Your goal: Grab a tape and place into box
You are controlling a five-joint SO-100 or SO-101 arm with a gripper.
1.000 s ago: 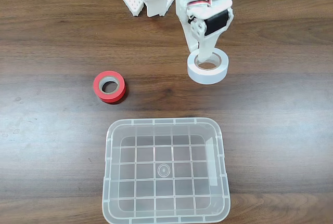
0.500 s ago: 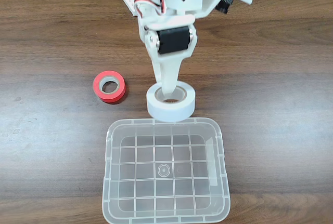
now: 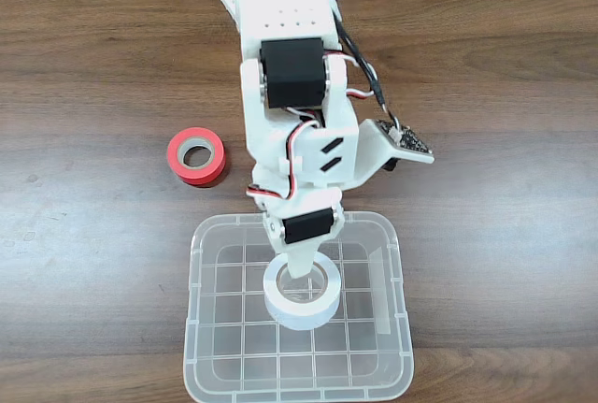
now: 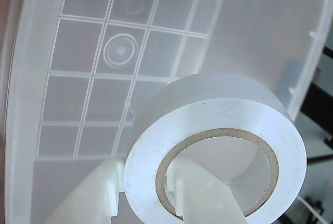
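The gripper [image 3: 301, 277] pinches the wall of the white tape roll [image 3: 302, 293], one finger [image 4: 200, 203] through its hole, holding it over the middle of the clear box [image 3: 392, 328]. A red tape roll [image 3: 196, 155] lies on the wooden table [image 3: 505, 188] beyond the box's far left corner in the fixed view.

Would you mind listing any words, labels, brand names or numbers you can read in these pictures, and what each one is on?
There is no readable text in either view.
The white tape held by the pincer: plain, no print.
The box: a moulded grid and a round mark on its base, no letters.
The red tape: no label visible.
The arm: two black slanted stripes, not characters.
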